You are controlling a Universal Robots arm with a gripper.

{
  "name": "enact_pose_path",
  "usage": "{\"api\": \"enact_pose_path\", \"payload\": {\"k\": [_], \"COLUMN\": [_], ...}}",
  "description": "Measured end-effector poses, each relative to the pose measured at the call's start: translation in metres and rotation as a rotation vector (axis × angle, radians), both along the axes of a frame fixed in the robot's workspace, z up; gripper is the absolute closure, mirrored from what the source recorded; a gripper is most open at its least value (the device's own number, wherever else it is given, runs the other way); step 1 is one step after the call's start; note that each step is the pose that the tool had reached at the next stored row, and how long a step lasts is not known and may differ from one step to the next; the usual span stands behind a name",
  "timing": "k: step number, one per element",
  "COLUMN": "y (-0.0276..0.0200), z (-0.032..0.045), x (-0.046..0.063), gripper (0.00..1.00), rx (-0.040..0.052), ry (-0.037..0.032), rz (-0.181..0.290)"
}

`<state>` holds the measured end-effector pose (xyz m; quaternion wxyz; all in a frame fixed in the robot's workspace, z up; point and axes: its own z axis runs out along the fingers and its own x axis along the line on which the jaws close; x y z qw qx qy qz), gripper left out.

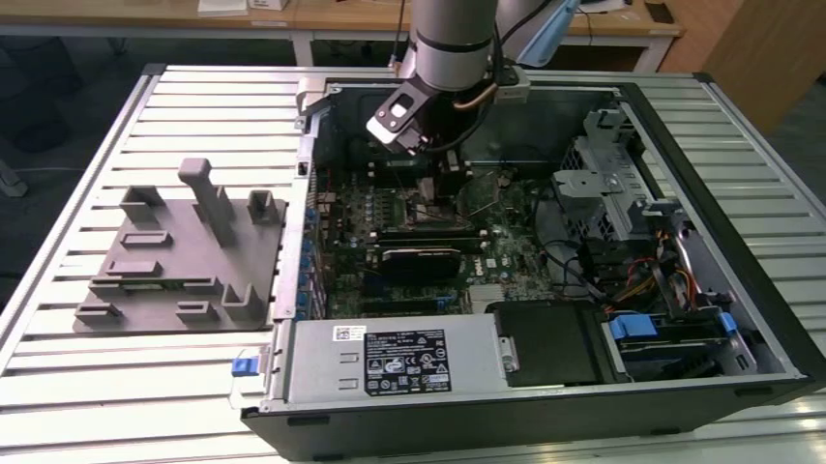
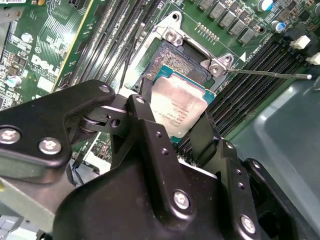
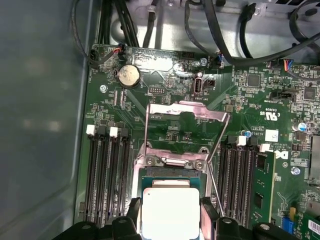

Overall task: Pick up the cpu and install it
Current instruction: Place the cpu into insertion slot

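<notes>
Exterior view first: a slatted metal worktop (image 1: 77,387) carries an open computer case (image 1: 516,425) lying on its side, with a grey holder block (image 1: 181,261) beside it toward the exterior view's left. The arm (image 1: 452,39) reaches steeply down from above into the far part of the case, its wrist pointing at the motherboard (image 1: 439,208). In both wrist views the claw (image 2: 175,112) (image 3: 171,215) is closed to a narrow span, its two dark fingers (image 2: 145,100) pressed against opposite edges of the cpu (image 2: 177,102) (image 3: 170,210), gripping it silver face up. The cpu sits directly over the open socket (image 2: 175,60) (image 3: 172,172), slightly offset from its frame; whether it touches the contacts cannot be told. The socket's metal load plate (image 3: 187,112) stands swung up and its thin lever (image 2: 265,74) is swung out to one side.
</notes>
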<state>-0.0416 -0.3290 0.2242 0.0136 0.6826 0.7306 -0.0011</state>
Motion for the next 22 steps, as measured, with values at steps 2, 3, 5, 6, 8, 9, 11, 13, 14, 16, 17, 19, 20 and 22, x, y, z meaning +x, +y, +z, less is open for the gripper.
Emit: {"api": "enact_pose_path", "payload": {"k": [2, 3, 5, 6, 8, 9, 11, 13, 14, 16, 17, 19, 20, 22], "y": [0.0000, 0.0000, 0.0000, 0.0000, -0.0001, -0.0001, 0.0000, 0.0001, 0.0000, 0.0000, 0.0000, 0.0000, 0.0000, 0.0002], "z": [-0.0012, -0.0021, -0.0040, -0.0046, -0.0052, -0.0052, -0.0055, -0.0065, -0.0071, -0.0080, -0.0086, -0.0103, -0.0113, -0.0132], "x": [0.000, 0.000, 0.000, 0.000, 0.000, 0.000, 0.000, 0.000, 0.000, 0.000, 0.000, 0.000, 0.000, 0.000], "gripper": [0.45, 0.45, 0.45, 0.45, 0.45, 0.45, 0.45, 0.45, 0.45, 0.45, 0.45, 0.45, 0.45, 0.45], "rx": [0.0000, 0.0000, 0.0000, 0.0000, -0.0003, -0.0004, -0.0001, 0.0002, -0.0001, -0.0003, -0.0003, -0.0003, -0.0002, -0.0004], "ry": [-0.0001, -0.0003, -0.0007, -0.0008, -0.0007, -0.0006, -0.0008, -0.0010, -0.0009, -0.0008, -0.0008, -0.0008, -0.0009, -0.0011], "rz": [-0.001, -0.002, -0.003, -0.003, -0.004, -0.004, -0.004, -0.005, -0.005, -0.005, -0.005, -0.005, -0.005, -0.006]}}
